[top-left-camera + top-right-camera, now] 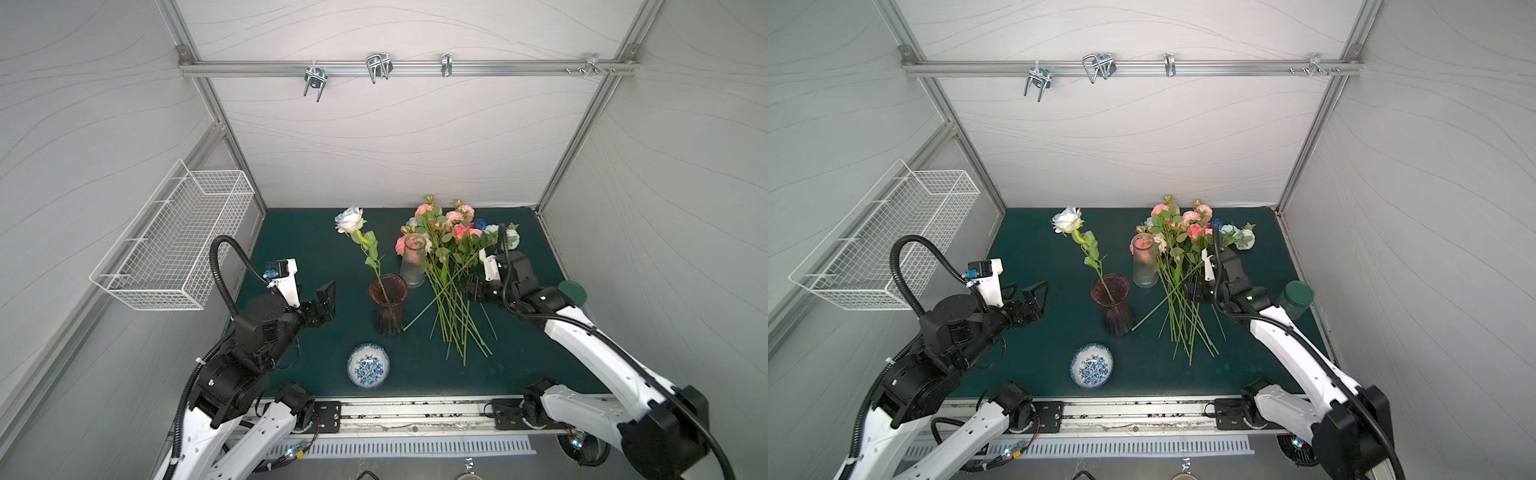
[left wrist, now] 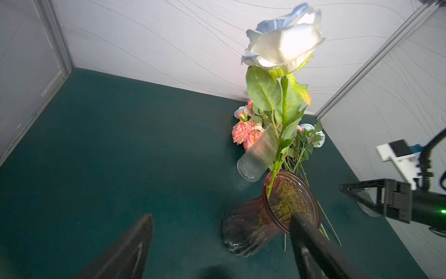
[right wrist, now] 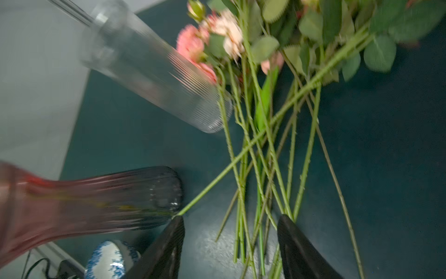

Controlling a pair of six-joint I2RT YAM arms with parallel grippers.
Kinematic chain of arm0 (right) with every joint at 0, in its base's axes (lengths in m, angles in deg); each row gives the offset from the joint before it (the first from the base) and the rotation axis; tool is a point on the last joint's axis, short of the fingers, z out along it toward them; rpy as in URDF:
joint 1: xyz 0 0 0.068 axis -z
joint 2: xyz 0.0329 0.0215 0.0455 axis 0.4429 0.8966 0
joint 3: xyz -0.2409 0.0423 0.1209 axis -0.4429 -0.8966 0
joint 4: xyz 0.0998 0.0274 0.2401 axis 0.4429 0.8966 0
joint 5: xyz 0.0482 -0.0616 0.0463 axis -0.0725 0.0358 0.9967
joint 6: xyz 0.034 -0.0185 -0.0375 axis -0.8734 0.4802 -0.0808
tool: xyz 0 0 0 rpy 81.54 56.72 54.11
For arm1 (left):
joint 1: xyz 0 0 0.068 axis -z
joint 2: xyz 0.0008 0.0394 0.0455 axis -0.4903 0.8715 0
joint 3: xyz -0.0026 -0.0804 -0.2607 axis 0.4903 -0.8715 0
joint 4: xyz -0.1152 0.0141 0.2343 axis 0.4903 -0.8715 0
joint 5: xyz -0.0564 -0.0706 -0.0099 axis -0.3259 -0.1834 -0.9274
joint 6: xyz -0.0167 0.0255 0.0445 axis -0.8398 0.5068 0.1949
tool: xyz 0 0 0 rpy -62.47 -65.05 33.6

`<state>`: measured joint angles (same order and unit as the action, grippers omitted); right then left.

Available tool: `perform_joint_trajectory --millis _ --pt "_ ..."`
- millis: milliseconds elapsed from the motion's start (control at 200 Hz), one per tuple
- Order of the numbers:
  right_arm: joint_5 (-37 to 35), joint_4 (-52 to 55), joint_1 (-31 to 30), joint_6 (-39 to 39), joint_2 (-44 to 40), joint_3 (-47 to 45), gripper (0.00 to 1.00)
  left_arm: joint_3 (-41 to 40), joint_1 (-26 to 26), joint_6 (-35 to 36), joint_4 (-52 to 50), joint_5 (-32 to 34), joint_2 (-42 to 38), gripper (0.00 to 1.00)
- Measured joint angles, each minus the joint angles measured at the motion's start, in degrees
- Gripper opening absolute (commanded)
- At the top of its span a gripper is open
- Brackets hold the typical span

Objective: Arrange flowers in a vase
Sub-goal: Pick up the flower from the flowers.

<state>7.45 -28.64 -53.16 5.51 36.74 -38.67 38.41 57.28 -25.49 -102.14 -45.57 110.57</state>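
A dark pink glass vase stands mid-table with one white and pale blue rose upright in it. To its right, the other flowers lie in a pile, heads toward the back wall. My left gripper is open and empty, left of the vase. My right gripper is open low over the pile, with several stems lying between its fingers.
A clear ribbed glass vase stands beside the flower heads. A blue-and-white bowl sits near the front edge. A green-lidded jar is behind the right arm. A wire basket hangs on the left wall.
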Motion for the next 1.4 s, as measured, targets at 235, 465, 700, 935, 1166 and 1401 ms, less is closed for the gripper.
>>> perform_joint_trajectory --millis 235,465,700,935,1166,1401 --pt "-1.49 -0.74 0.83 1.36 15.30 4.76 0.56 0.00 0.00 0.00 0.00 0.07 0.02 0.90" --pt "-4.68 -2.99 0.33 5.27 27.85 13.51 0.52 0.00 0.00 0.02 -0.02 0.02 0.04 0.90" --pt "-7.74 -2.80 -0.07 8.96 39.23 25.00 0.45 0.00 0.00 0.04 -0.04 0.00 0.04 0.90" --pt "-8.94 -1.64 -0.11 11.78 46.42 32.79 0.30 -0.02 0.00 0.44 -0.07 0.02 0.04 0.90" --pt "-9.46 -0.83 -0.11 14.16 48.57 36.33 0.00 -0.46 0.00 0.52 -0.11 0.02 0.07 0.90" --pt "-9.99 -2.16 -0.11 15.26 45.62 33.77 0.00 -0.72 0.00 0.52 -0.09 -0.15 0.31 0.90"
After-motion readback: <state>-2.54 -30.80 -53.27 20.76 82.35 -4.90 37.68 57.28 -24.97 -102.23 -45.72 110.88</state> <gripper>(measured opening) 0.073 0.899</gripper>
